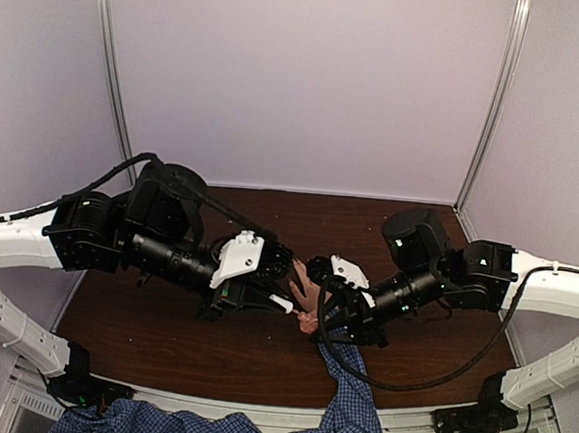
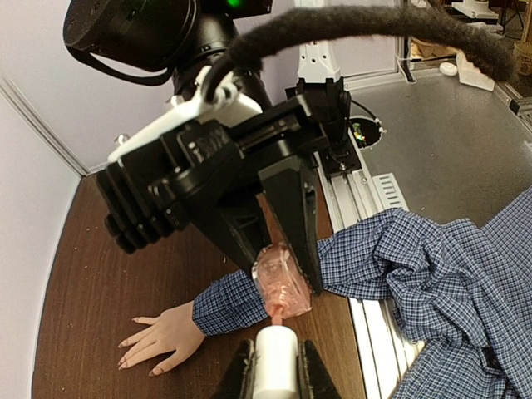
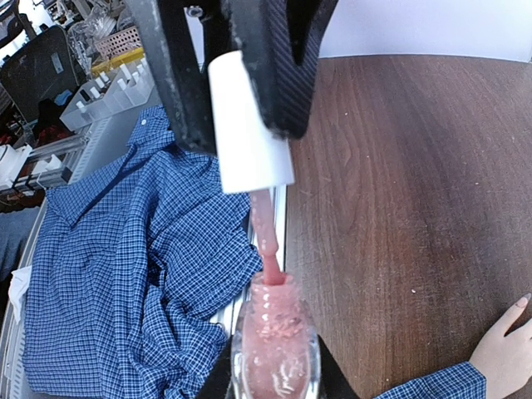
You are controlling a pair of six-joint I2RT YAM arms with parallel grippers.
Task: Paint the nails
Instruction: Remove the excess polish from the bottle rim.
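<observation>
Left gripper [image 2: 276, 374] is pinching a white cap [image 3: 249, 125], jaws pressed tight on its sides, at the bottom edge of the left wrist view and the top of the right wrist view. A pink-coated brush stem [image 3: 264, 237] is running from the cap down into the neck of a clear bottle [image 3: 274, 349] of pink polish; the brush tip is sitting inside the neck, hidden. Right gripper [image 2: 283, 276] is clamping that bottle between its two black fingers, bottle mouth pointing at the cap, at the middle of the left wrist view. Both grippers are meeting nose to nose at the centre of the top view. A light-skinned hand [image 2: 166, 337] is lying palm down on the dark wood surface [image 3: 416, 208], fingers spread and pointing toward frame left, in the lower left of the left wrist view; in the right wrist view only its edge is showing at the lower right corner. The nails [image 2: 123, 363] are sitting at those fingertips, too small to tell any colour on them, apart from the brush and bottle. A blue checked sleeve [image 2: 229, 303] is covering the wrist and passing under the bottle in the left wrist view. More of the blue checked shirt [image 3: 125, 274] is bunching over the surface's edge, at the left of the right wrist view.
</observation>
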